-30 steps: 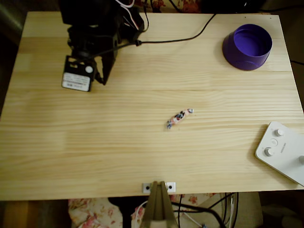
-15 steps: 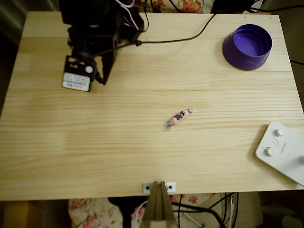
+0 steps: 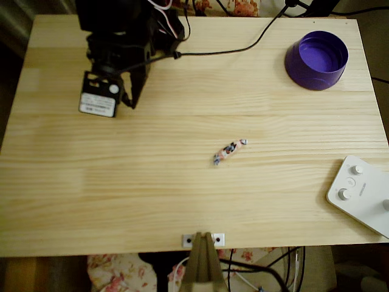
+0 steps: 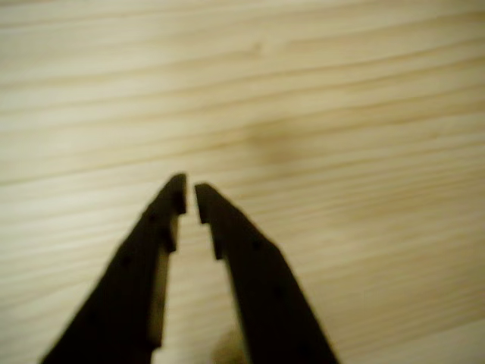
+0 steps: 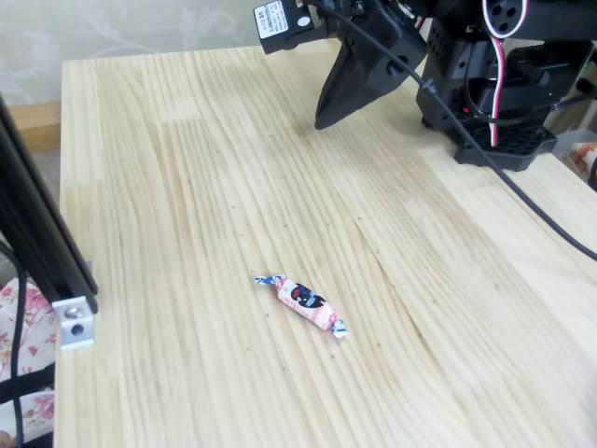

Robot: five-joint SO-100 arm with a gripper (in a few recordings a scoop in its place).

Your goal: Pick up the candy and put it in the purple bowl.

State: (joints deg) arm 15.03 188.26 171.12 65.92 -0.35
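Note:
The candy [image 3: 230, 150] [image 5: 303, 301], a small twisted sweet in a pink, white and dark blue wrapper, lies flat near the middle of the wooden table. At the table's far right corner in the overhead view stands the purple bowl [image 3: 316, 61], upright with nothing showing inside it. My black gripper [image 3: 129, 102] [image 5: 323, 119] hovers over the far left part of the table, well away from both candy and bowl. In the wrist view its fingers [image 4: 189, 199] nearly meet at the tips, shut with nothing between them, above bare wood.
A white device with knobs [image 3: 361, 194] sits at the near right edge. A black cable [image 3: 243, 47] runs across the far side from the arm's base [image 5: 494, 89]. A metal bracket [image 3: 203, 239] and a black post [image 5: 37, 233] stand at the near edge.

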